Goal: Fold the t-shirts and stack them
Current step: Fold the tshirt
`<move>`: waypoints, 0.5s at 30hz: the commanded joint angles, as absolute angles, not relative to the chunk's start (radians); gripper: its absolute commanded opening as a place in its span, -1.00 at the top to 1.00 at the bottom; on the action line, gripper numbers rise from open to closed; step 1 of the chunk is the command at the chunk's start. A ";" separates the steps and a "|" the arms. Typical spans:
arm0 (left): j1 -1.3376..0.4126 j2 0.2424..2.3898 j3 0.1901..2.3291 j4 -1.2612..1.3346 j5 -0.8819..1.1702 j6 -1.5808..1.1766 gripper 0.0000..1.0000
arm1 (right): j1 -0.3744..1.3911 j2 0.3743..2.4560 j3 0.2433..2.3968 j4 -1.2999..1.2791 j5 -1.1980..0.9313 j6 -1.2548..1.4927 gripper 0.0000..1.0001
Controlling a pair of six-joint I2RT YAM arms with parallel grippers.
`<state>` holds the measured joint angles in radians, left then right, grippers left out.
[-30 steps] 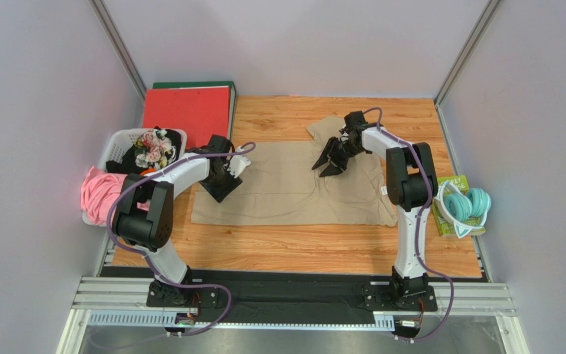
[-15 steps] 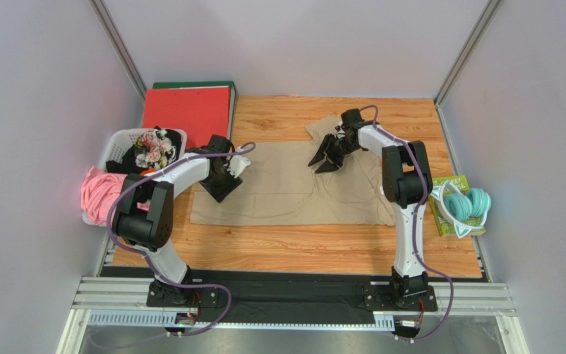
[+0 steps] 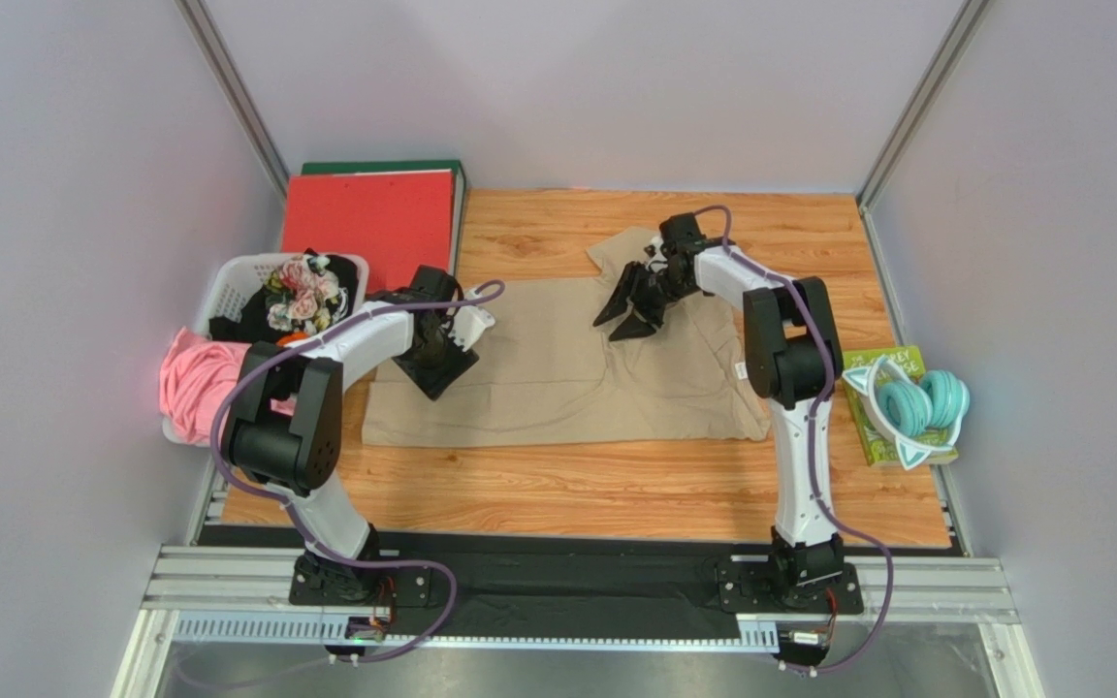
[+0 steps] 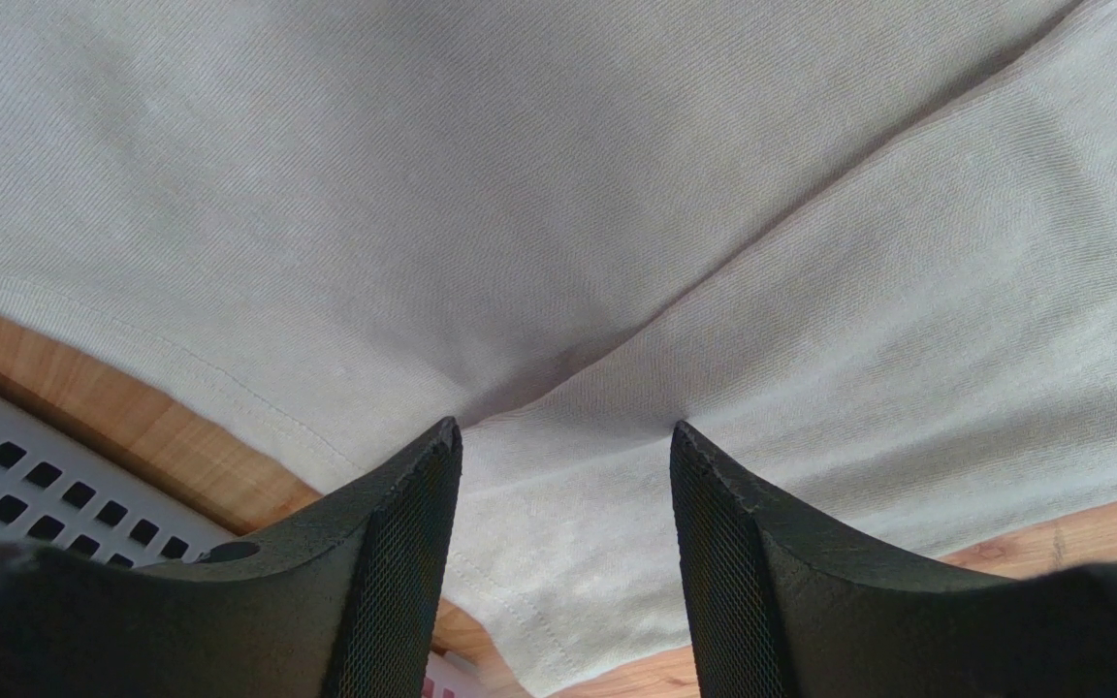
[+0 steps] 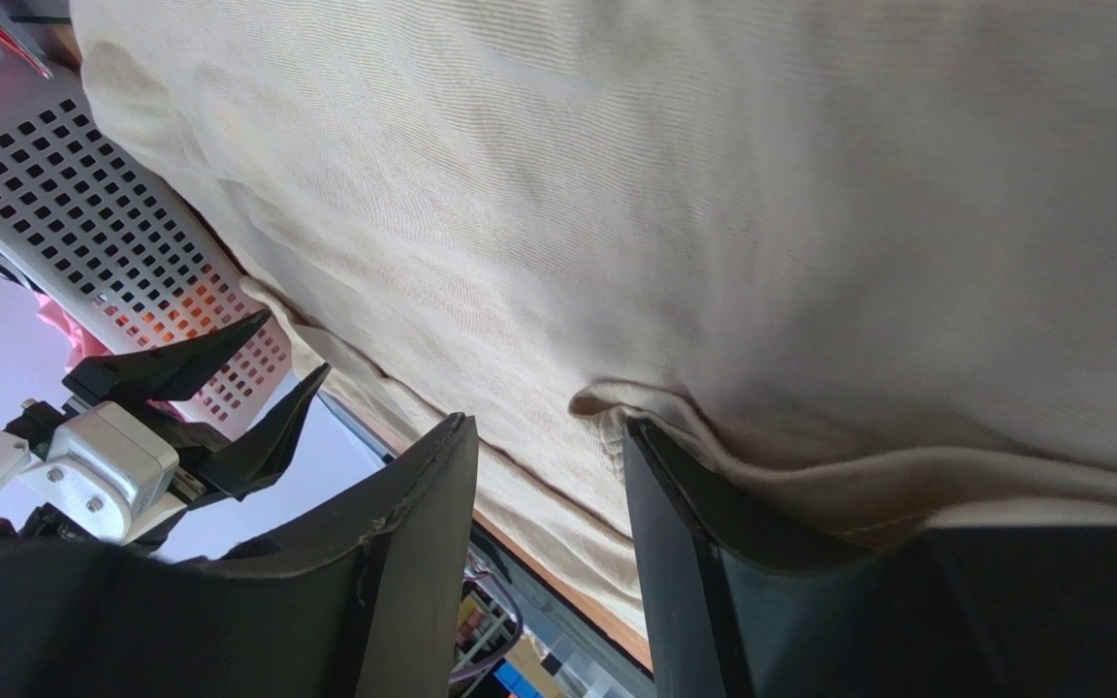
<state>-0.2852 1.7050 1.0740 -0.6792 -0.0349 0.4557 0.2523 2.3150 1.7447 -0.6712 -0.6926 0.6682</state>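
A large tan-beige t-shirt (image 3: 565, 375) lies spread flat on the wooden table (image 3: 579, 487). It fills the left wrist view (image 4: 521, 175) and the right wrist view (image 5: 754, 175). My left gripper (image 3: 438, 359) is open over the shirt's left edge, and its tips (image 4: 560, 436) straddle a crease. My right gripper (image 3: 623, 309) is open at the shirt's far middle, near a bunched sleeve (image 3: 623, 255). In the right wrist view its jaws (image 5: 550, 429) stand apart, with a fold of cloth lying under and beside the right finger's tip. Nothing is pinched between them.
A white laundry basket (image 3: 237, 277) at the left holds a floral garment (image 3: 302, 295), and a pink one (image 3: 197, 381) hangs over its rim. A red binder (image 3: 368, 211) lies at the far left. Teal headphones (image 3: 921, 400) rest on a green book at the right edge.
My right gripper has moved left and a little farther back. The shirt has slid slightly to the left with it. The left arm has not moved.
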 commanded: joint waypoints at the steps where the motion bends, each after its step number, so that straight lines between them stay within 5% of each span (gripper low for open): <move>1: -0.278 1.666 1.069 -0.681 -0.023 0.474 -0.23 | 0.186 2.185 1.671 -0.632 -0.684 0.597 0.01; 8: -0.278 1.658 1.061 -0.680 -0.020 0.480 -0.23 | 0.071 1.956 1.488 -0.560 -0.704 0.607 -0.10; 15: -0.278 1.651 1.072 -0.689 -0.018 0.477 -0.23 | 0.058 1.979 1.398 -0.535 -0.661 0.606 -0.08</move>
